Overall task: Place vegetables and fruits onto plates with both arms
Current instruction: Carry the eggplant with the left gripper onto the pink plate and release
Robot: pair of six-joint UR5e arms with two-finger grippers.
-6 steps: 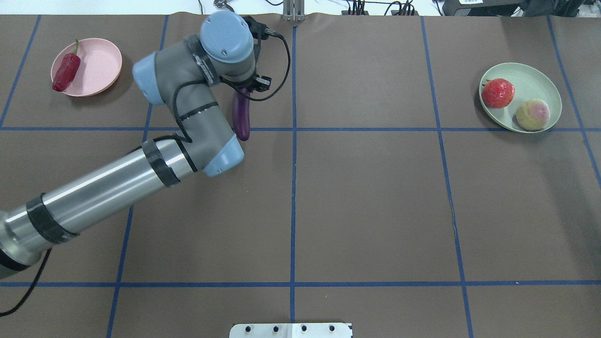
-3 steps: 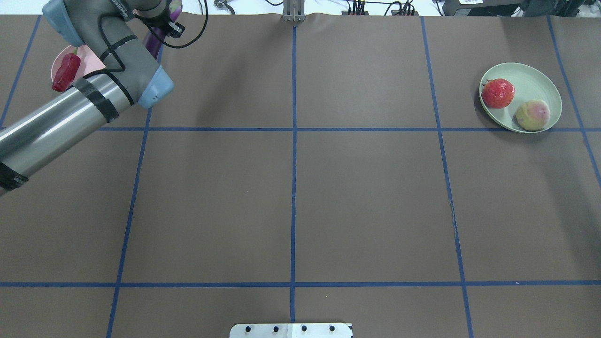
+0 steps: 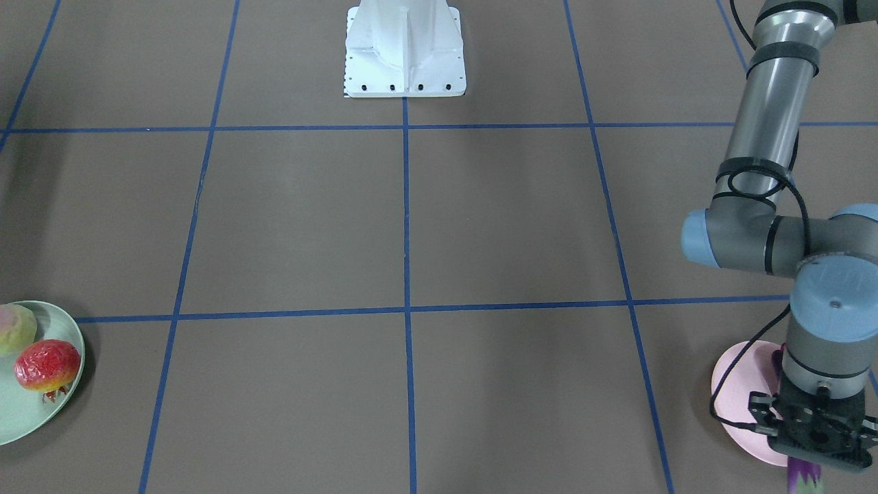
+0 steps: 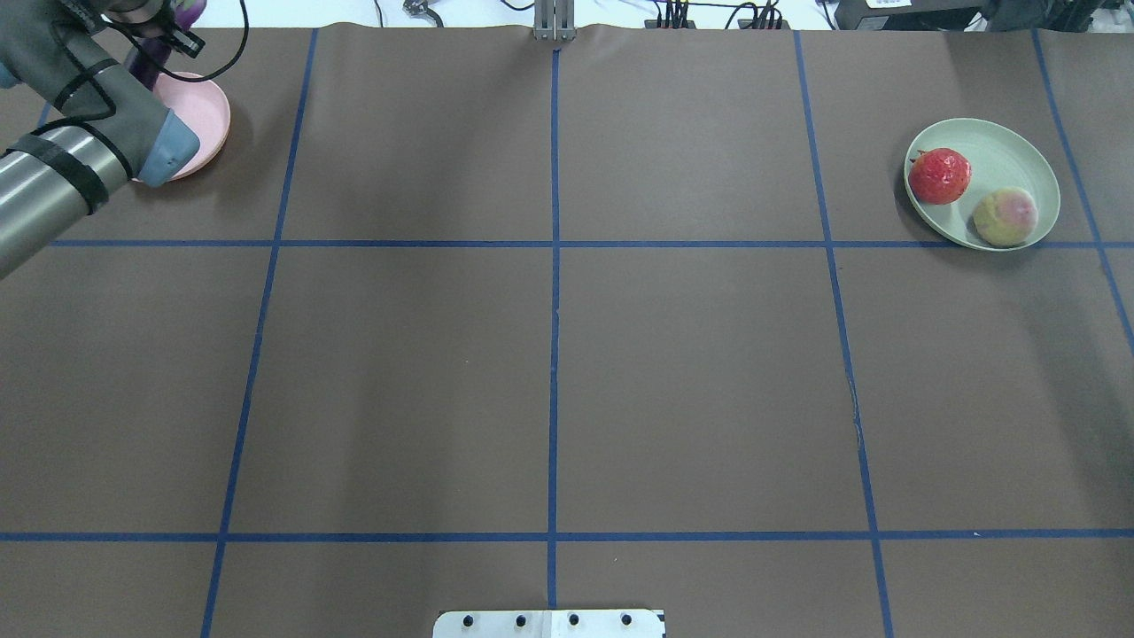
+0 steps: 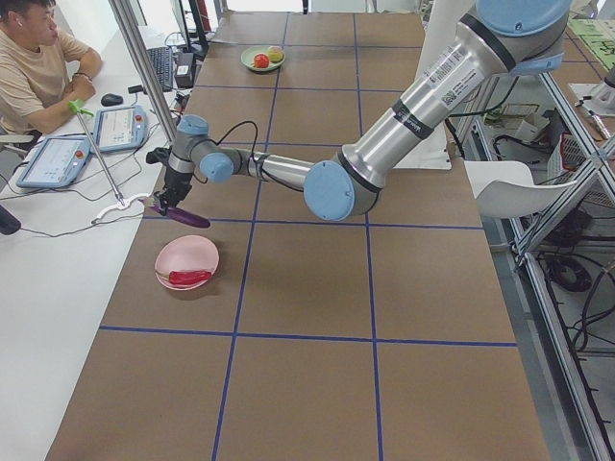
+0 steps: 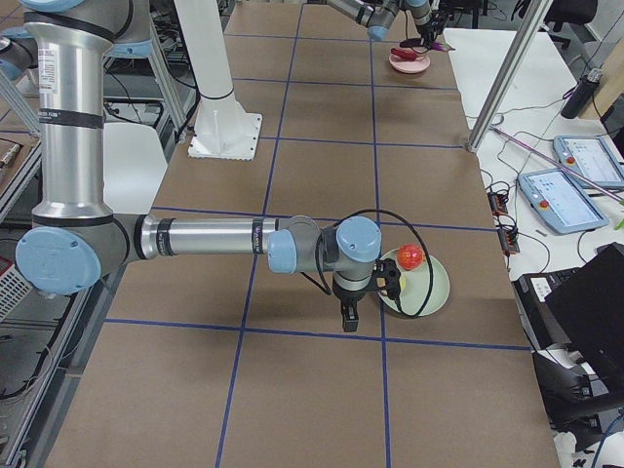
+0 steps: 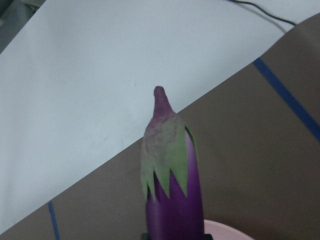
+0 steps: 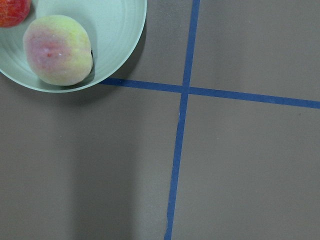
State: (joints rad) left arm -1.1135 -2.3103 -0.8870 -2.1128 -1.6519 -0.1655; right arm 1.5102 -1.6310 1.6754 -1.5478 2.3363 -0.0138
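My left gripper (image 3: 813,439) is shut on the purple eggplant (image 7: 175,200) and holds it over the far edge of the pink plate (image 4: 202,111), near the table's far left corner. The eggplant also shows in the exterior left view (image 5: 184,217). The red chili (image 5: 189,278) lies on the pink plate; my arm hides it in the overhead view. The pomegranate (image 4: 939,175) and the peach (image 4: 1005,216) lie on the mint green plate (image 4: 1019,146) at the far right. My right gripper (image 6: 348,317) shows only in the exterior right view, beside the mint plate; I cannot tell whether it is open or shut.
The white base block (image 3: 405,48) stands at the robot's side of the table. Beyond the table's far edge lies a white surface (image 7: 75,100) with tablets and an operator (image 5: 34,67). A slanted metal pole (image 5: 144,77) stands near the pink plate.
My left arm has swung left and farther away with the eggplant, from the table's mid-left to over the pink plate. The fruits and the mint plate have not moved.
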